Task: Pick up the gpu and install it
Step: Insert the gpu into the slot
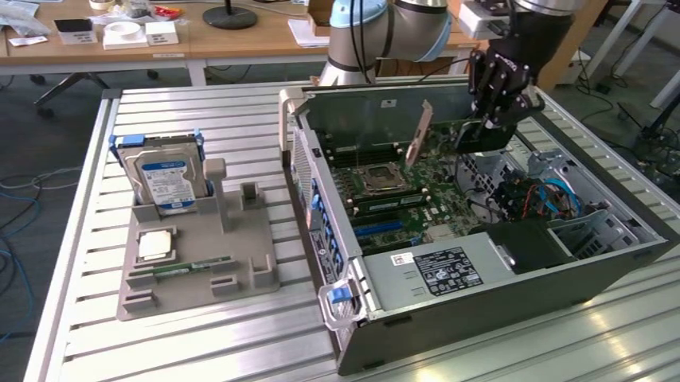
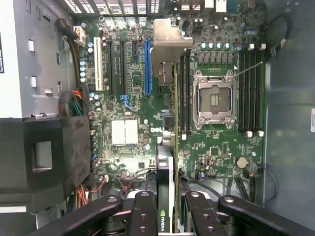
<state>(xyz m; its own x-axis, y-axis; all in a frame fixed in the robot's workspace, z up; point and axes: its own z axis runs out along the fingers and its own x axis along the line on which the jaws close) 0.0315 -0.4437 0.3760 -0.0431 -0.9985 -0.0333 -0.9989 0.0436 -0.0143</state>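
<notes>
The slatted metal bench [image 1: 212, 119] carries everything, and most of it is taken up by the open case [image 1: 499, 278], laid on its side so that the motherboard [image 2: 133, 98] faces up and can be reached from above. Towards the exterior view's left sits a grey tray [image 1: 191, 270]. It props a hard drive [image 1: 165, 179] on edge and keeps a RAM stick [image 1: 191, 269] flat in its groove, I'd guess so that each part has a fixed spot for grasping. Over the case hangs the gpu [image 2: 168, 167], clamped edge-down in the pincer [image 1: 494, 119], whose fingers [image 2: 142, 211] press on both flat faces at the end away from the bracket. The wrist view looks straight down the card. Its silver bracket points at the rear wall of the case, and its long edge runs parallel with the expansion slots, just beside the blue slot [image 2: 147, 66]. That hold makes sense to me: gripped by its faces, the card's connector edge stays free underneath. From the exterior view it looks raised above the board, not seated in any slot.
</notes>
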